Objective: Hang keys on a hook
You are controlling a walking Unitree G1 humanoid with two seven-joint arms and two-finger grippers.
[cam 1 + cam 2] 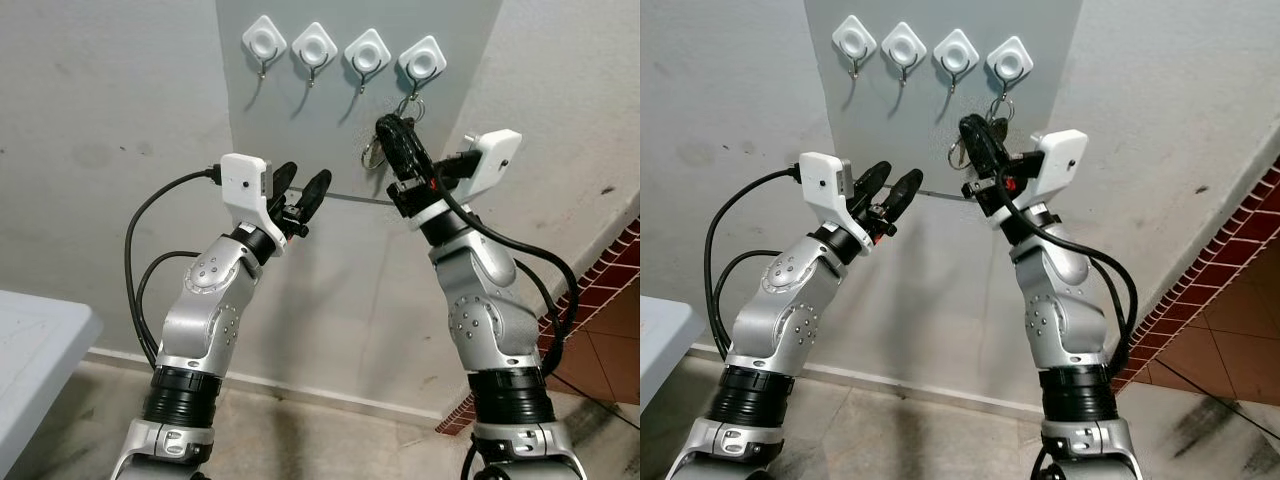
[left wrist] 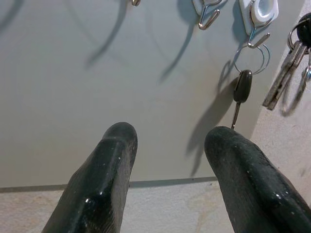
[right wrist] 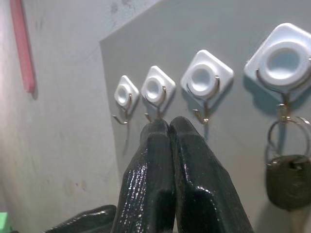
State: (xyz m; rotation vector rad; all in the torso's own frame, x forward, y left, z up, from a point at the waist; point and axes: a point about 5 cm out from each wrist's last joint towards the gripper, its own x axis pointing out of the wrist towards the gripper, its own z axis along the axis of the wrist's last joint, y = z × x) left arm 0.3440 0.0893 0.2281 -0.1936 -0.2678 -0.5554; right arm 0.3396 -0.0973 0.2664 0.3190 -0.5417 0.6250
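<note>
A grey board (image 1: 300, 110) on the wall carries several white hooks (image 1: 315, 45). From the rightmost hook (image 1: 421, 60) hangs a ring with a black-headed key (image 2: 242, 87). My right gripper (image 1: 386, 126) is raised just below and left of that hook, shut on a bunch of silver keys (image 2: 284, 73) whose ring (image 1: 372, 155) dangles beside the fingers. In the right wrist view the fingertips (image 3: 167, 127) press together below the middle hooks. My left gripper (image 1: 303, 178) stands open lower down on the left, pointing at the board with nothing between its fingers.
A white table corner (image 1: 30, 340) juts in at the lower left. Red brick tiling (image 1: 600, 290) runs along the wall's right side down to the floor. Black cables (image 1: 135, 260) loop off both wrists.
</note>
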